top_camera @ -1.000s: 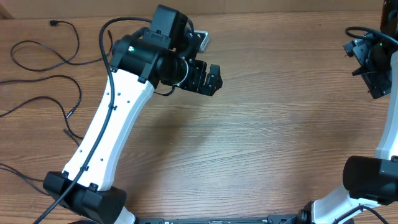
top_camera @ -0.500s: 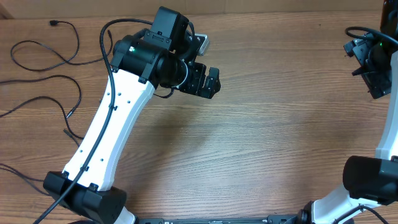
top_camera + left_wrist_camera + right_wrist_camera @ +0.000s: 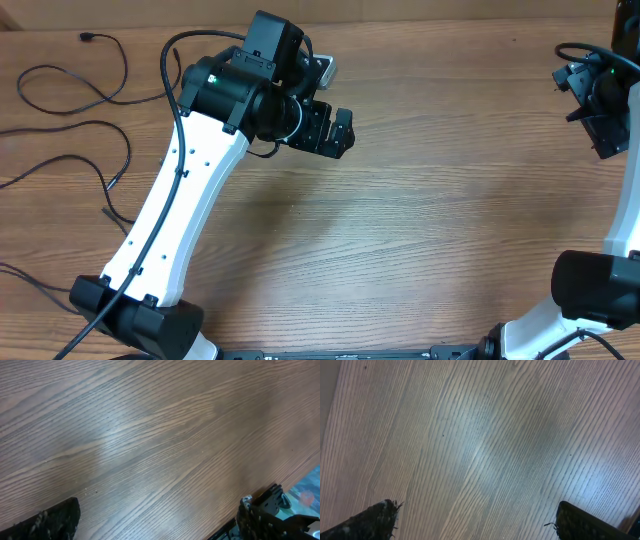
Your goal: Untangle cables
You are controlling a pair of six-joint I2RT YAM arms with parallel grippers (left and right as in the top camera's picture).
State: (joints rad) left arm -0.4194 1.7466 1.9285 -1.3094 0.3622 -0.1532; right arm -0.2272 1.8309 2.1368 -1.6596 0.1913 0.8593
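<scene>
Several thin black cables (image 3: 60, 127) lie on my left side of the table (image 3: 450, 200), spread out in loose loops and curves. One of them ends in a small plug (image 3: 86, 37) near the far edge. My left gripper (image 3: 333, 130) hangs over bare wood near the middle of the table, well apart from the cables, and its two fingers are spread wide with nothing between them. My right gripper (image 3: 477, 522) is way over on the other side, also spread wide and holding nothing; its camera sees only wood. I think the cables are very light and soft, so they will bend and flop when I lift them, and the rest of a cord will drag along behind. They are much thinner than my fingers, so one could slip out if I do not pinch it flat and tight. The plug looks harder and a bit thicker, so I think it is a good place to take hold. A spot just beside where two cords cross would be good too, but from up here I cannot tell for sure where they cross. I would guess that pulling slowly is best, because a quick tug could make a knot tighter.
</scene>
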